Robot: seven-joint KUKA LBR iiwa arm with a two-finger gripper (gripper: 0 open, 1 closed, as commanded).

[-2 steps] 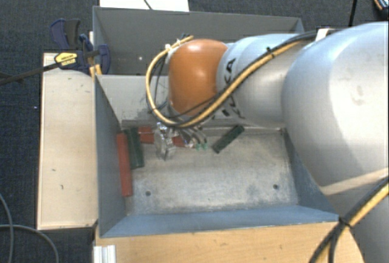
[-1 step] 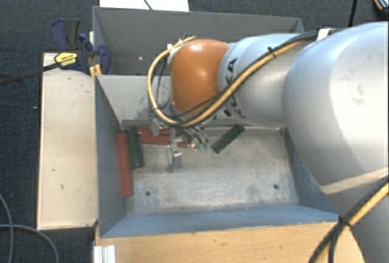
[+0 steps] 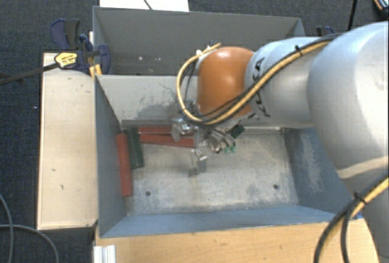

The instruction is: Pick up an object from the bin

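A robot claw point(image 3: 197, 163) hangs low over the bare middle of the grey bin point(image 3: 243, 192); whether it is spread or closed cannot be told. The nearest thing is a long red bar point(image 3: 159, 135) just left of the claw, its long axis pointing toward it. Farther left lie a dark green block point(image 3: 135, 150) and a second red bar point(image 3: 124, 166). The arm enters from the right, wrist bent down.

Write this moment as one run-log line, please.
gripper: low over bin floor, mid-bin | nearest: horizontal red bar, to its left | also: dark green block, red bar along left wall
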